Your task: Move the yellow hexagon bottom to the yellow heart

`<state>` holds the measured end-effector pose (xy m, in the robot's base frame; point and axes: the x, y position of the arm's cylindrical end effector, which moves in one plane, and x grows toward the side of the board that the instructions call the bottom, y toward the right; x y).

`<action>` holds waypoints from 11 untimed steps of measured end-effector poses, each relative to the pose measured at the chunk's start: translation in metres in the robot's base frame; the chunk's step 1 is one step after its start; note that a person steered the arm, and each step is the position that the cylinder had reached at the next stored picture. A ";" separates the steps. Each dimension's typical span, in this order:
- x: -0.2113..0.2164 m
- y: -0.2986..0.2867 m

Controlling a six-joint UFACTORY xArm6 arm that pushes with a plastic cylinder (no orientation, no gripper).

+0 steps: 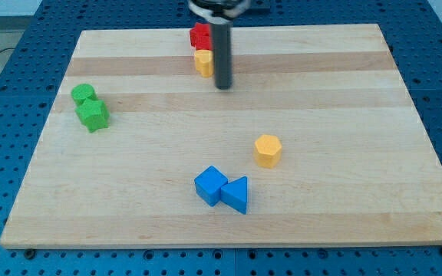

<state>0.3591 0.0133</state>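
The yellow hexagon (pixel 268 150) sits on the wooden board right of centre. The yellow heart (pixel 203 62) lies near the view's top centre, partly hidden behind my rod, with a red block (pixel 199 35) touching it just above. My tip (pixel 222 87) rests on the board just right of and slightly below the yellow heart, well up and to the left of the yellow hexagon.
A blue cube (pixel 210 185) and a blue triangle (pixel 235 195) touch each other below the hexagon. A green round block (pixel 84 94) and a green star-like block (pixel 93 115) sit together at the view's left. The board edge (pixel 229 245) runs along the bottom.
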 end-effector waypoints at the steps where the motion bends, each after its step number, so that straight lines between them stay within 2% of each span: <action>1: 0.043 0.089; 2: 0.100 0.148; 3: 0.158 0.147; 4: 0.168 0.101; 6: 0.133 -0.024; 7: 0.098 -0.057; 8: 0.107 -0.056; 9: 0.144 -0.030; 10: 0.158 0.016; 11: 0.130 0.027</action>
<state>0.4887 0.0403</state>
